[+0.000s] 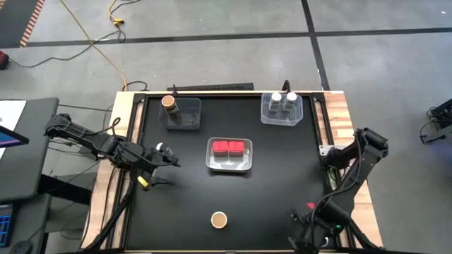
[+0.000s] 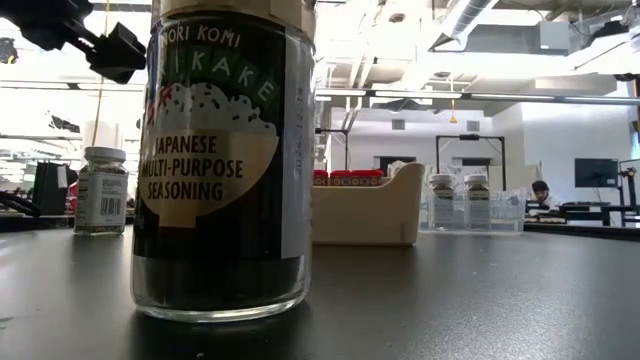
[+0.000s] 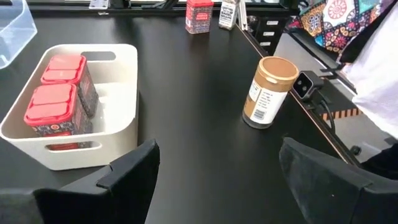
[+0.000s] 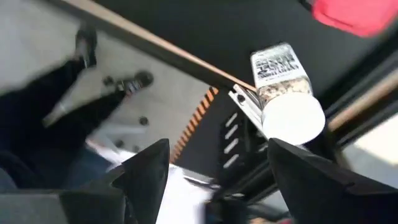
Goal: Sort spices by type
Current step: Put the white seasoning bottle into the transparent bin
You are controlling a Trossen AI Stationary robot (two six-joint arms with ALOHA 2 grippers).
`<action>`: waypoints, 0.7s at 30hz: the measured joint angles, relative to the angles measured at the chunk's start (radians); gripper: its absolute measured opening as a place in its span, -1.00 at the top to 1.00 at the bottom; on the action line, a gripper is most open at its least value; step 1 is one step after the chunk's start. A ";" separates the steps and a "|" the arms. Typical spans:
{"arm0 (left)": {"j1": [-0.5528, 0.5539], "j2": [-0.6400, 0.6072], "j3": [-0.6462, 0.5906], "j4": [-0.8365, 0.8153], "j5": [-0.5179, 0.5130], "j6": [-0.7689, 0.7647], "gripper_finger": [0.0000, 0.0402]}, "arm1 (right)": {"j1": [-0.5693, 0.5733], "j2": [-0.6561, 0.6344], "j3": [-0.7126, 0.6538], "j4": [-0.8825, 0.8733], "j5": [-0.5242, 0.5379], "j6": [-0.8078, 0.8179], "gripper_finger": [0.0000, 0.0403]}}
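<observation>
Two red tins (image 3: 59, 93) sit in the white tray (image 1: 229, 166) at mid-table. A third red tin (image 3: 199, 15) and a white-lidded jar (image 3: 229, 14) stand near the table's right edge. Two white-lidded jars (image 1: 280, 102) stand in the far right clear tray. One brown-topped jar (image 1: 169, 103) stands in the far left clear tray, another (image 1: 219, 220) on the table by the near edge. A fourth white-lidded jar (image 2: 100, 190) stands beside my left gripper (image 1: 169, 159), which is open and raised. My right gripper (image 4: 217, 168) is open near the right-side jar (image 4: 286, 93), not touching it.
The far left clear tray (image 1: 189, 121) and far right clear tray (image 1: 282, 118) stand along the table's far edge. Bare black tabletop lies between the white tray and the near edge. Wooden rails border the table left and right. A person sits far off in the room (image 2: 540, 192).
</observation>
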 joint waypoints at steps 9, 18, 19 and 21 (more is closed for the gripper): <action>0.000 0.000 0.000 0.000 0.000 -0.084 -0.58 | 0.022 0.006 0.000 0.015 -0.029 -0.609 -0.50; 0.000 0.000 0.000 0.000 -0.001 -0.190 -0.58 | 0.053 0.006 0.000 -0.032 -0.094 -0.962 -0.50; 0.000 0.000 0.000 0.000 -0.001 -0.195 -0.58 | 0.064 0.006 0.000 -0.043 -0.103 -0.993 -0.50; 0.000 0.000 0.000 0.000 -0.001 -0.200 -0.58 | 0.087 0.006 0.000 -0.071 -0.106 -1.042 -0.50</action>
